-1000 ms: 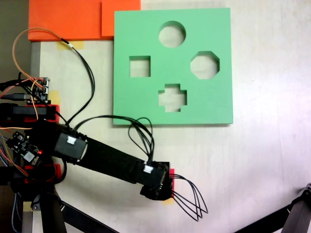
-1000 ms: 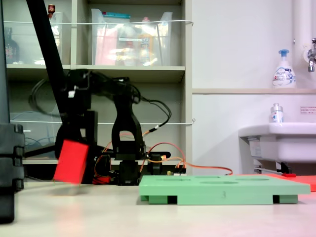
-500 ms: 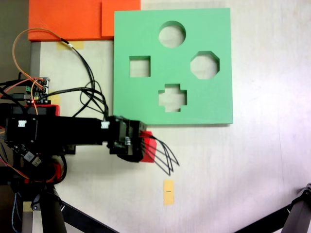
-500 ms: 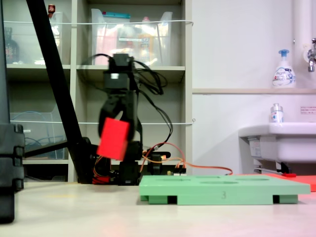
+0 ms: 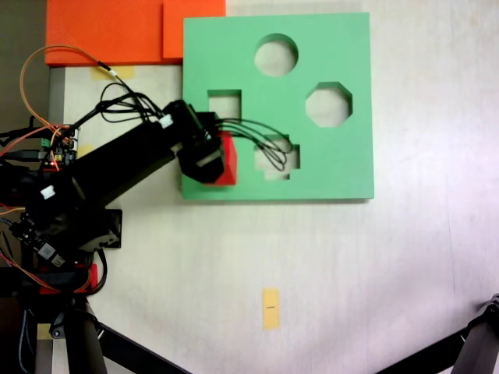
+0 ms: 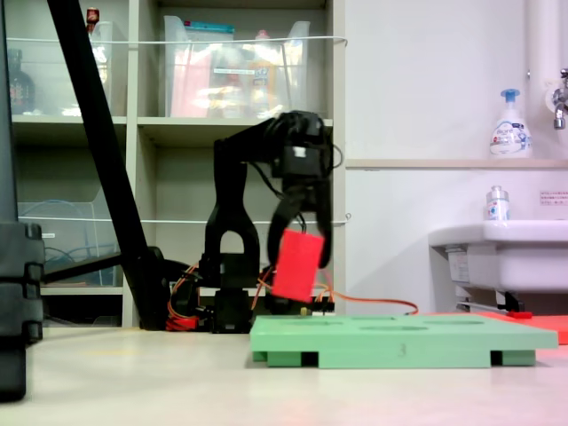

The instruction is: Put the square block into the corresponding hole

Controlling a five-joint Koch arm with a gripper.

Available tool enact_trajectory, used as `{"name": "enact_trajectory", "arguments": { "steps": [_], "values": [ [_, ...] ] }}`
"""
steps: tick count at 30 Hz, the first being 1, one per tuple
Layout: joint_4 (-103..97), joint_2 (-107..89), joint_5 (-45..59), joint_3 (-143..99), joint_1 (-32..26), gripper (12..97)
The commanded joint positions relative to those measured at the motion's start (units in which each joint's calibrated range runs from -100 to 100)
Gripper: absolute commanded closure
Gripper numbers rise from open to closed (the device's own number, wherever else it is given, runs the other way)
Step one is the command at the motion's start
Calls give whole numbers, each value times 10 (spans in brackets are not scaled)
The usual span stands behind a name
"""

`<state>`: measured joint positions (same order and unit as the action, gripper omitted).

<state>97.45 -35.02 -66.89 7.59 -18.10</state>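
Your gripper (image 6: 300, 253) is clamped on the red cube (image 6: 296, 264), one dark jaw on each side of it, and the cube hangs tilted in the air, clear of the green board (image 6: 404, 339) below it; in the fixed view from above, the cube (image 5: 226, 160) shows as a red patch just past the black gripper (image 5: 209, 156), over the board's (image 5: 343, 167) lower left corner area; the square hole (image 5: 224, 104) lies a little above the cube in that view, partly crossed by the arm's (image 5: 117, 164) black cables; the cross hole (image 5: 279, 160) sits just to the cube's right, with the cable loops lying over it; the octagon hole (image 5: 328, 104) and the round hole (image 5: 276, 54) are well apart from the cube, up and to the right; you see a small yellow tag (image 5: 270, 308) on the bare table (image 5: 405, 273) below the board, far from the gripper; orange foam sheets (image 5: 109, 29) lie beside the board's upper left edge.
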Motion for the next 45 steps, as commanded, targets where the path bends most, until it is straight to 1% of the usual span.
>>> {"name": "enact_trajectory", "arguments": {
  "steps": [1,9,15,19,45],
  "values": [
    [25,51,-13,65,-15,821],
    [25,166,-31,176,-42,823],
    [25,187,-78,197,-75,821],
    [25,201,-92,199,-86,821],
    [25,346,-106,278,-101,820]
  ]
}}
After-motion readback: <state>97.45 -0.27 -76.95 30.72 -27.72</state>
